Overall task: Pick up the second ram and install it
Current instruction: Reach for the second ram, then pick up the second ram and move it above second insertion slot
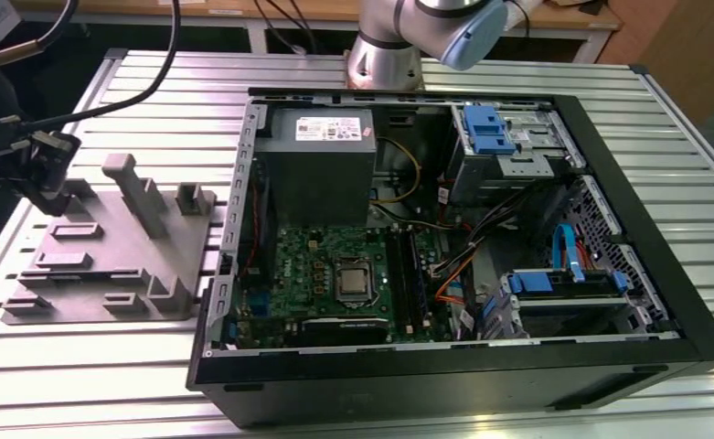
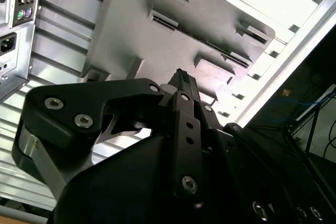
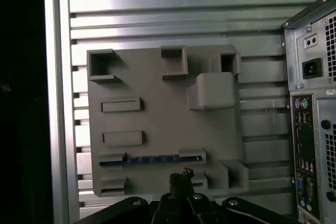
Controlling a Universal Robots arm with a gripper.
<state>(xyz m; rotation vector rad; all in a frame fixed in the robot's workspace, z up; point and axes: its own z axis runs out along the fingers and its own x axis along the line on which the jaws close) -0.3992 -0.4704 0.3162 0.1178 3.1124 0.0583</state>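
Pickup not done yet: the second ram stick (image 3: 152, 159) stands on edge in its slot on the gray holder (image 3: 157, 124). The holder sits on the worktop (image 3: 157, 14), between the worktop's side edge and the computer case (image 3: 310, 103). Install is all still to do. The gripper (image 3: 181, 176) hovers near the stick, not touching it. The jaws look closed and hold nothing.

In the exterior view, a grey moulded plastic fixture block (image 1: 112, 247) lies on the slatted aluminium table (image 1: 686, 137), at nine o'clock from the open black computer case (image 1: 454, 375). In the first wrist view, the second ram (image 3: 152, 159), a thin blue-green circuit-board stick, lies in the block's slot.
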